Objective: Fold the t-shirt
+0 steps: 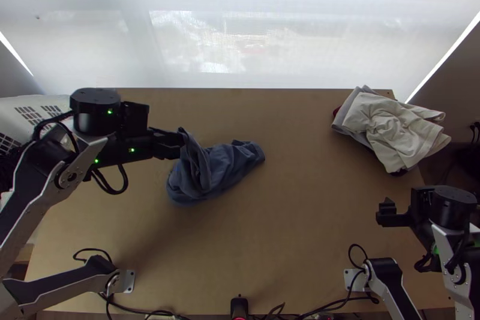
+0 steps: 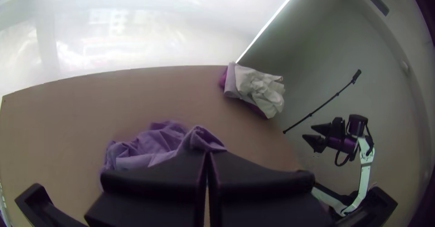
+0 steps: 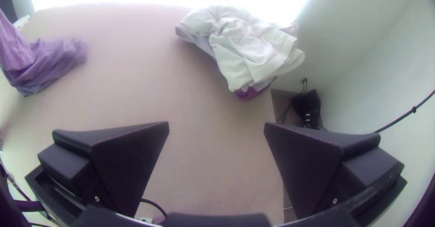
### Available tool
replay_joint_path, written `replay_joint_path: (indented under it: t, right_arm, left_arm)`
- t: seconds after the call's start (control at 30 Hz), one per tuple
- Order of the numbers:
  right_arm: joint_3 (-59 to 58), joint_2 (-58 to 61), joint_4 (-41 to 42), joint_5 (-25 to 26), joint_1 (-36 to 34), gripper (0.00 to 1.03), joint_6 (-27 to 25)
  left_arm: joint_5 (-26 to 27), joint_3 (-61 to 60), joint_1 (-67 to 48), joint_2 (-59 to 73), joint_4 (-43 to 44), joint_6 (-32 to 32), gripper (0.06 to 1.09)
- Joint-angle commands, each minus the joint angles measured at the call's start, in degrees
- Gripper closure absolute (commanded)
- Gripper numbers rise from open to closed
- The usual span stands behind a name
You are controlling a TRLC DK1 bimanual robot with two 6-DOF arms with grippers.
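Left gripper (image 2: 207,153): closed, pinching 1 raised part of the bunched blue t-shirt (image 1: 225,167), toward the table's (image 1: 288,248) left edge. Right gripper (image 3: 216,129): wide open, empty, by the right edge. Apparent step: spreading before folding; next, 2 grips to stretch it.

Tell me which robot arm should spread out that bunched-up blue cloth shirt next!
Probably the left. Its black gripper is shut on a raised part of the blue cloth. The right arm's black gripper is open and empty, far across the light wooden table.
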Motion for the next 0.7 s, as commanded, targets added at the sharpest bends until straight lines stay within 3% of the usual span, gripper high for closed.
replay_joint_path:
  t: [0.0,0.23,0.37,0.67]
  right_arm:
    - [2.92,4.42,1.41,-0.13,4.89,0.05,-2.25]
    - [8.19,15.58,5.72,-1.01,21.41,0.05,-10.07]
    - [10.30,23.41,7.83,-1.01,29.67,0.05,-13.76]
    - [17.60,43.01,16.70,-3.47,39.60,0.05,-14.02]
  left_arm:
    - [-1.69,-8.83,-4.40,-2.22,2.38,2.36,1.05]
    - [-8.46,-8.13,-3.53,-2.22,4.49,4.12,1.05]
    - [-12.15,-7.34,3.59,-2.13,7.48,4.65,1.05]
    - [-13.73,-4.26,25.74,-2.13,14.33,4.47,1.05]
